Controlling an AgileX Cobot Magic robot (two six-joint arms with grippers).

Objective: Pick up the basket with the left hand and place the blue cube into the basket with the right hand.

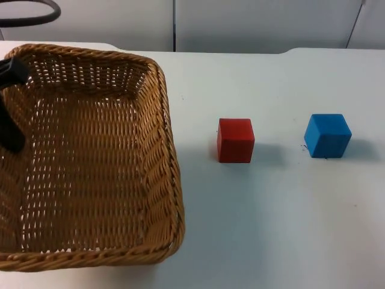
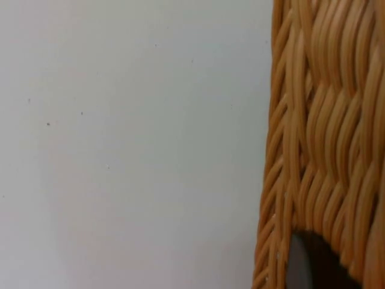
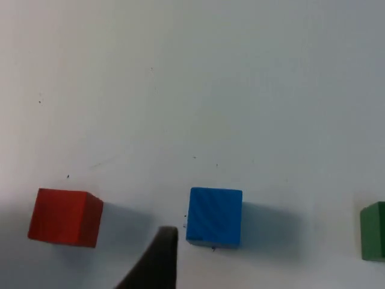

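The woven wicker basket (image 1: 90,162) looms large at the table's left and looks raised and tilted. My left gripper (image 1: 7,123) is shut on its left wall, one black finger (image 1: 12,132) inside the basket. In the left wrist view, the basket rim (image 2: 325,132) is close up with a fingertip (image 2: 304,265) against it. The blue cube (image 1: 327,136) rests on the table at the right. In the right wrist view, my right gripper (image 3: 157,262) hovers high above the blue cube's level, apart from it.
A red cube (image 1: 235,140) sits on the table between the basket and the blue cube, also seen as the red cube (image 3: 65,217) from the right wrist. A green cube (image 3: 374,232) lies beyond the blue one. The grey partition wall (image 1: 240,24) closes the table's far edge.
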